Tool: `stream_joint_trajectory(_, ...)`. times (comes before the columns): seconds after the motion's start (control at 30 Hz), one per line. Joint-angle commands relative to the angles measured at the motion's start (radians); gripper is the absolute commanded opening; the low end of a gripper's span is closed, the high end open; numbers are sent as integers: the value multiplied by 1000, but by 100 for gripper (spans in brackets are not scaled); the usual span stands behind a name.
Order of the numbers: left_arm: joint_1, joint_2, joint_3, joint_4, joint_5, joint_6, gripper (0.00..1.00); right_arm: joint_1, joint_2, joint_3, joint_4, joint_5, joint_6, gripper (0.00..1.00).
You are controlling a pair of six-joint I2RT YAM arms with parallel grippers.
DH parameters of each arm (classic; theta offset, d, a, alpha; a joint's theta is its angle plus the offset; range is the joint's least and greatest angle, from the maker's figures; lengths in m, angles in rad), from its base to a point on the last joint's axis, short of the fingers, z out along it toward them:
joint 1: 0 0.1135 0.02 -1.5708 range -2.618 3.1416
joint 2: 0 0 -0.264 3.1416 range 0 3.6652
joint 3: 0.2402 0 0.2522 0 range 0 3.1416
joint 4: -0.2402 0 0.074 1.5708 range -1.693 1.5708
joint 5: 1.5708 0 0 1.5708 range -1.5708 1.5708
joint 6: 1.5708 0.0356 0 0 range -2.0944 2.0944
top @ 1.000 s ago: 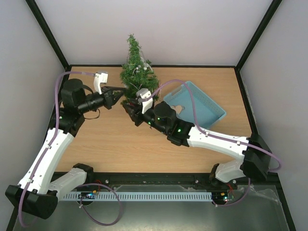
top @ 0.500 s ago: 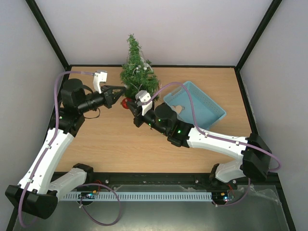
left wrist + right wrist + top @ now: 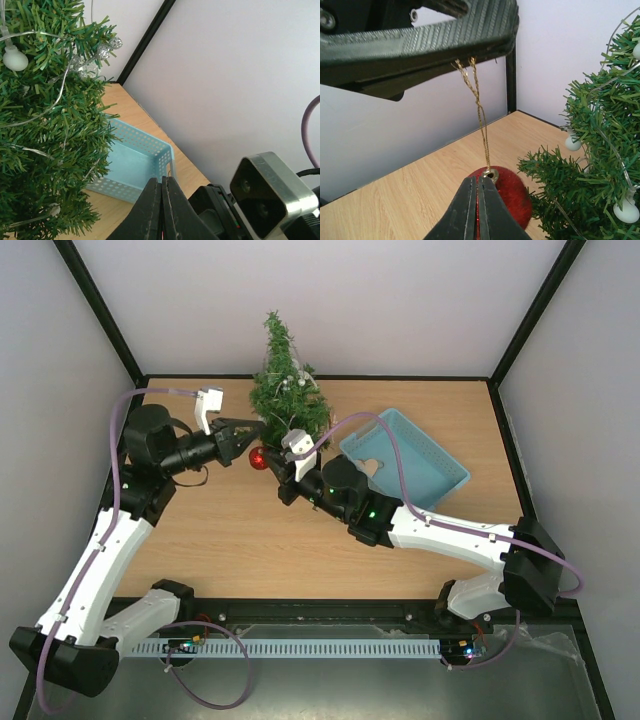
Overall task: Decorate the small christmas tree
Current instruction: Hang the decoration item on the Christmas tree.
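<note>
so, tree (image 3: 285,390): stands upright at the far edge of the table (image 3: 220,530), close to the back wall; bushy dark green branches and a pointed top.
light string (image 3: 607,142): a thin clear wire wound through the tree's branches, carrying small white bulbs (image 3: 573,143).
left pincer (image 3: 259,426): reaches in from the tree's left side, its tips just beside the lower branches; the fingers are pressed together, pinching the top of a gold thread.
gold thread (image 3: 479,107): a twisted loop running down from the left pincer's fingers to a gold cap on the ball.
red ball (image 3: 258,458): hangs on the thread just in front of the tree's lower left branches; whether it touches them or the table cannot be told.
right pincer (image 3: 477,181): comes in from the near side of the tree, below the left pincer; the fingers are closed tight with no gap. in the right wrist view its tips sit right at the ball's gold cap, in front of the ball. whether they nip the thread or the cap cannot be told.
blue basket (image 3: 445,468): a pale blue perforated tray lying on the table to the right of the tree, near it but apart; the right arm's cable crosses over it in the top view.
table: light wood, bearing the tree and the basket.
</note>
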Motion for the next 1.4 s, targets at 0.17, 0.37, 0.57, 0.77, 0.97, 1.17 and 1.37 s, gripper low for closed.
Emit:
stream_joint_trajectory(0.17,-6,-28,-1,51,36,-32,2,6,-34,-4,24,6,5,17)
stream_joint_trajectory(0.37,-6,-31,-10,66,65,-44,2,6,-45,-14,33,13,-9,15)
stream_joint_trajectory(0.57,-7,-35,-21,77,78,-49,2,6,-53,-12,36,5,-17,15)
stream_joint_trajectory(0.77,-7,-37,-26,87,108,-53,2,7,-42,1,15,-26,-28,18)
stream_joint_trajectory(0.97,-8,-43,-28,88,106,-54,2,6,-42,-1,16,-40,-30,7)
stream_joint_trajectory(1.17,-8,-48,-34,85,102,-53,2,6,-58,-6,10,-39,-28,11)
stream_joint_trajectory(1.37,-7,-48,-35,86,97,-53,3,7,-67,-6,14,-42,-34,6)
